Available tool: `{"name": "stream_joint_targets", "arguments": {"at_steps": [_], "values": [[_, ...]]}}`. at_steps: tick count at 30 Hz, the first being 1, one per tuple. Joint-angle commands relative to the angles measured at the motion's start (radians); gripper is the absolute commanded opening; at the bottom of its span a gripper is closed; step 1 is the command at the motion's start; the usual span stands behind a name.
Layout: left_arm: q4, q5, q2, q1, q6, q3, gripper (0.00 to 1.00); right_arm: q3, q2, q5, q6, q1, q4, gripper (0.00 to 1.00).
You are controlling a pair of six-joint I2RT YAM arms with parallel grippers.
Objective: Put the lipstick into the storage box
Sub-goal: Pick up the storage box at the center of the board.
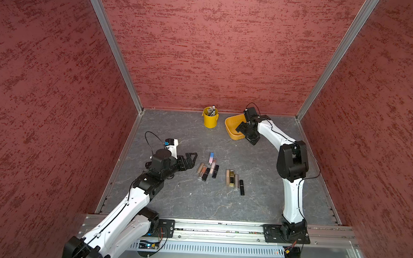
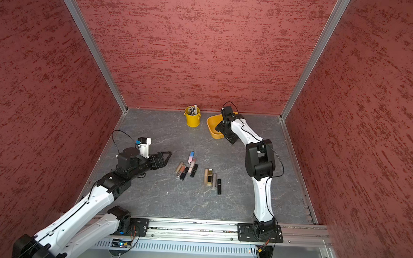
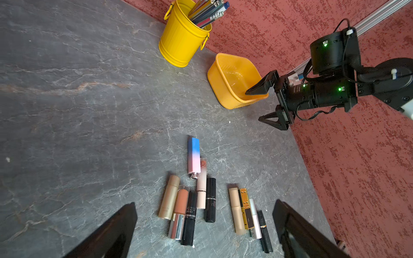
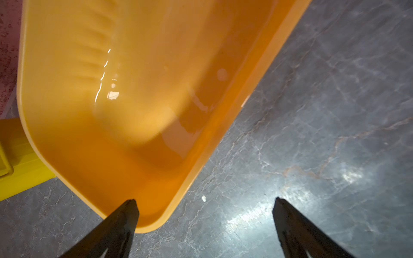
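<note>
Several lipsticks lie in two clusters mid-table: a left cluster (image 1: 208, 169) (image 2: 187, 167) (image 3: 190, 201) and a right cluster (image 1: 234, 180) (image 2: 211, 180) (image 3: 245, 212). My left gripper (image 1: 192, 162) (image 2: 167, 160) (image 3: 204, 204) hovers open just left of them, holding nothing. The storage box (image 1: 232, 126) (image 2: 213, 125) (image 3: 221, 93) (image 4: 134, 89), an orange tray, sits at the back right with nothing showing inside. My right gripper (image 1: 244, 134) (image 2: 225, 134) (image 3: 254, 106) (image 4: 205, 200) is open and empty above the box's near corner, one finger over the rim.
A yellow bucket (image 1: 210, 119) (image 2: 192, 119) (image 3: 181, 42) (image 4: 20, 160) full of pencils stands by the back wall, left of the box. Red walls close in the grey marbled table on three sides.
</note>
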Motion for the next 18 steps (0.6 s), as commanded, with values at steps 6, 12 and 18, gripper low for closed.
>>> {"name": "stream_joint_targets", "arguments": {"at_steps": [6, 12, 18], "values": [[-0.059, -0.038, -0.051, -0.004, -0.012, -0.029, 1.0, 0.079, 0.072, 0.049, 0.014, 0.034, -0.056, 0.96], [-0.079, -0.064, -0.074, -0.004, -0.015, -0.036, 1.0, 0.068, 0.083, 0.036, 0.006, 0.043, -0.051, 0.85], [-0.079, -0.072, -0.08, -0.004, -0.021, -0.043, 1.0, 0.021, 0.046, 0.058, -0.006, 0.049, -0.039, 0.73]]}}
